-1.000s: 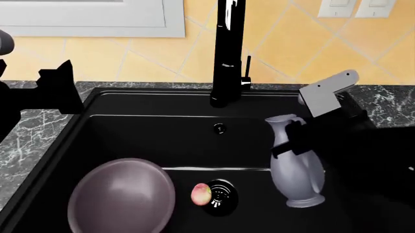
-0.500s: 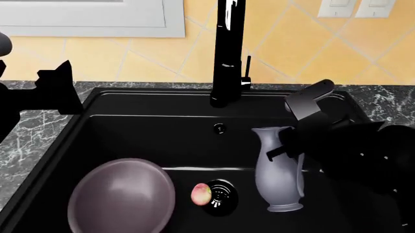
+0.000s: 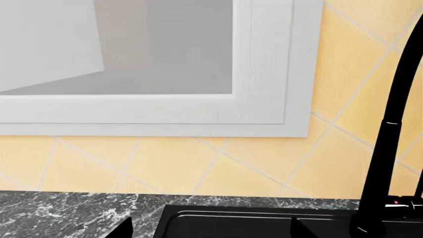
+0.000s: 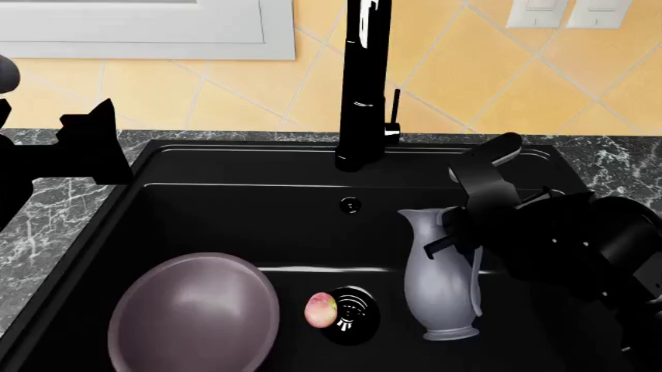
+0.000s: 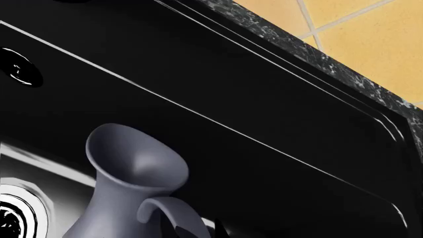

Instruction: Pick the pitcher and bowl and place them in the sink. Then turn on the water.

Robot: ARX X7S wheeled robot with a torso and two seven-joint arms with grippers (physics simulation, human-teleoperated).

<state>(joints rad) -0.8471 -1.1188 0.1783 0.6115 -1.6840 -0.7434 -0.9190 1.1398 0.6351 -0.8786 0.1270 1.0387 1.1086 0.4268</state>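
Three views, read from the left arm across to the right:

Left gripper (image 4: 88, 143): a black shape over the marbled counter (image 4: 52, 232), outside the sink's left rim; whether it is spread or closed cannot be told, and nothing shows in it.

Left wrist view only: a white window frame (image 3: 264, 114) on yellow wall tiles (image 3: 198, 168), with the sink's back corner and the faucet's stem at the edge; it shows neither bowl nor pitcher.

Sink (image 4: 238, 209): glossy black basin holding the bowl, a small fruit, the drain and the pitcher.

Bowl (image 4: 194, 314): mauve-grey, at the sink's near left, below and right of the left gripper, well apart from the right gripper; nothing shows inside it.

Fruit (image 4: 321, 309): small, pink and yellow, touching the drain's left edge, between bowl and pitcher.

Drain (image 4: 352, 314): round, glossy black.

Faucet (image 4: 364, 85): tall, glossy black, behind the basin, with a thin lever on its right.

Pitcher (image 4: 442, 275): upright inside the sink, right of the drain, its foot at the basin floor.

Right gripper (image 4: 455, 232): clamped on the pitcher's neck and handle side.

Right wrist view only: the pitcher's flared spout and looped handle (image 5: 165, 208) from close above, with dark fingertips beside the handle.

Outlet plates (image 4: 569, 12): white, on the wall behind the right arm.

Writing: none can be read.
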